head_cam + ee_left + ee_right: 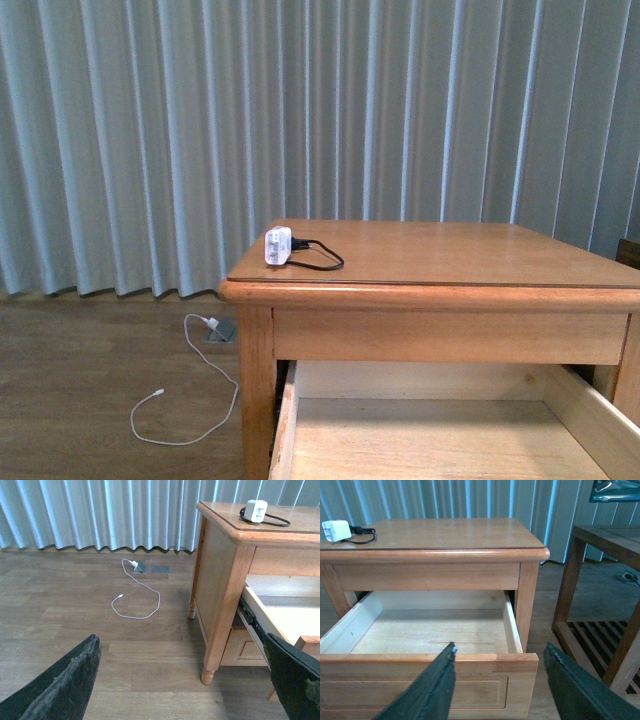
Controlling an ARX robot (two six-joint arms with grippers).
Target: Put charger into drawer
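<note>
The charger (pixel 279 246), a small white plug block with a looped black cable, lies on the nightstand top near its front left corner; it also shows as the charger (pixel 255 511) and the charger (pixel 336 530). The drawer (pixel 285 430) is pulled out, its pale wood inside bare; the drawer (pixel 516 664) stands open below the top. My left gripper (pixel 182 677) is open, low over the floor beside the nightstand. My right gripper (pixel 500 652) is open in front of the drawer's front right corner, holding nothing. Neither gripper shows in the front view.
A long thin white cable (pixel 190 400) lies on the wooden floor left of the nightstand, near a grey floor socket (pixel 161 569). Curtains (pixel 300 120) hang behind. A slatted wooden table (pixel 600 580) stands close on the nightstand's right. A lower drawer (pixel 245 650) sits shut underneath.
</note>
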